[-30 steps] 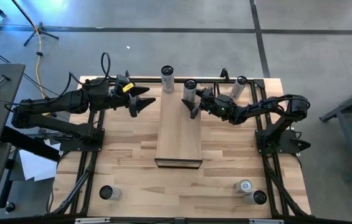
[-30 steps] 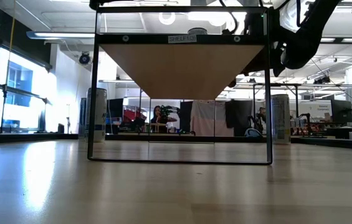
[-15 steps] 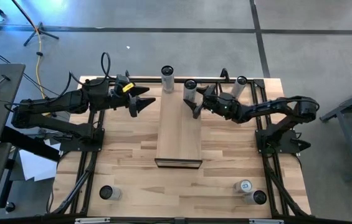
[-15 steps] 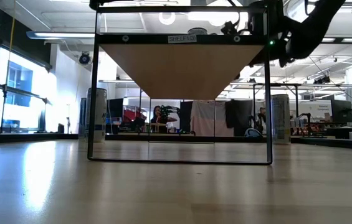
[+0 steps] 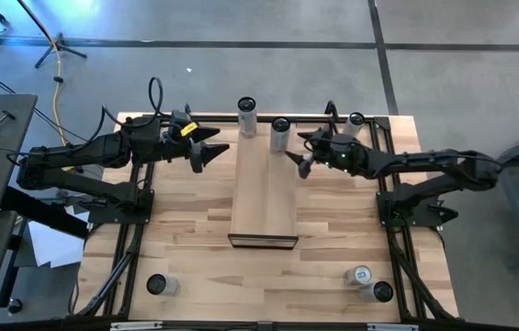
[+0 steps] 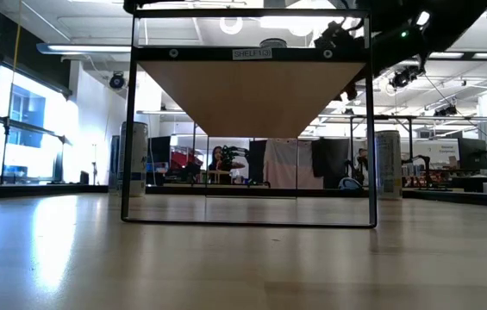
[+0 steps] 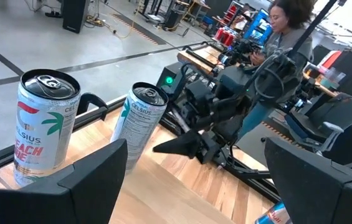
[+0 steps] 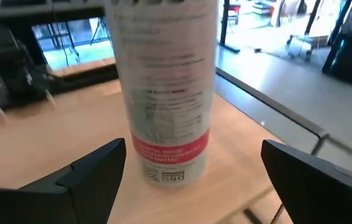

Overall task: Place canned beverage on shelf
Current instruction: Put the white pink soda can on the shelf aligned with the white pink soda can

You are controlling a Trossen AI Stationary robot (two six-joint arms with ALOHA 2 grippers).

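Note:
The shelf [image 5: 264, 198] is a long pale board raised on a dark frame in the middle of the table. A white canned beverage [image 5: 280, 134] stands upright on its base at the shelf's far right corner; it also shows in the right wrist view [image 8: 166, 93]. A second can [image 5: 247, 116] stands at the shelf's far left corner. My right gripper [image 5: 303, 154] is open and empty, just right of the first can, its fingers apart from it. My left gripper [image 5: 209, 152] is open and empty, left of the shelf's far end.
Another can [image 5: 355, 123] stands at the table's far right behind my right arm. One can [image 5: 158, 285] stands near the front left and two cans [image 5: 369, 283] near the front right. A person [image 7: 285, 28] is beyond the table's right side.
My right gripper has drawn back from the can on the shelf toward the table's right edge, and its arm has stretched out lower. The can stays upright on the shelf's far right corner.

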